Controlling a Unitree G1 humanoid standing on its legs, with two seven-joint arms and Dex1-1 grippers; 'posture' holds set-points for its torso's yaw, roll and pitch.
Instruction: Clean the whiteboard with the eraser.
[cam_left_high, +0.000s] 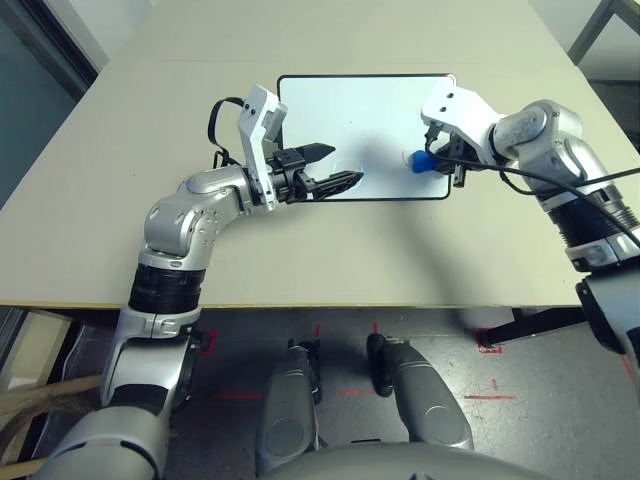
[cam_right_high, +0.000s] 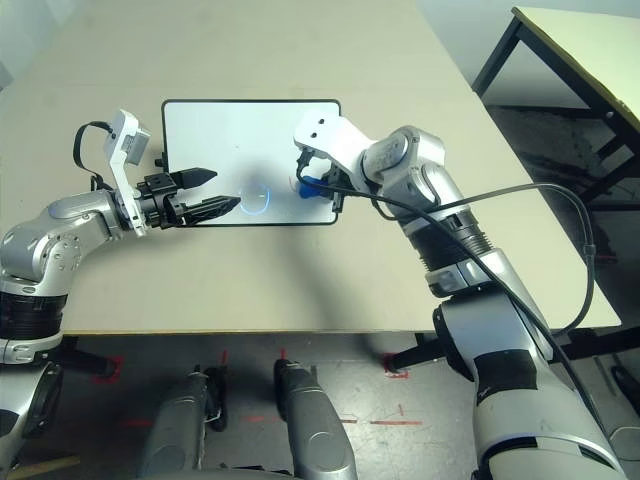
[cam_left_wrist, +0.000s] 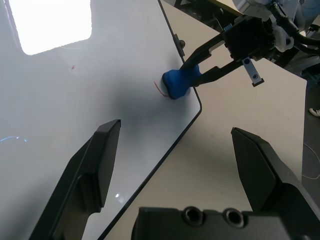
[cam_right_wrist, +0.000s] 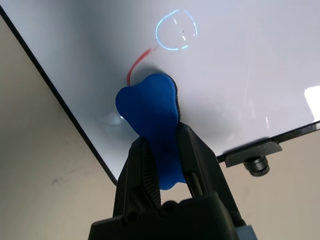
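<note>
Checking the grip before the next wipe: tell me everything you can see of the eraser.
The eraser is a small bright blue block with a pinched waist and a dark pad underneath. The right gripper clamps its waist, tilted, its free end pressed on the whiteboard near the right near corner, beside a thin red stroke.

A plain beige table (cam_left_high: 120, 180) carries the black-framed whiteboard (cam_left_high: 340, 110), lying flat near its middle.

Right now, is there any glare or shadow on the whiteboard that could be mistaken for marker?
Left wrist view: a bright window-shaped glare patch on the whiteboard. Right wrist view: a bluish ring reflection above the eraser, whose shadow darkens the board around it. The thin red curve there is real marker.
</note>
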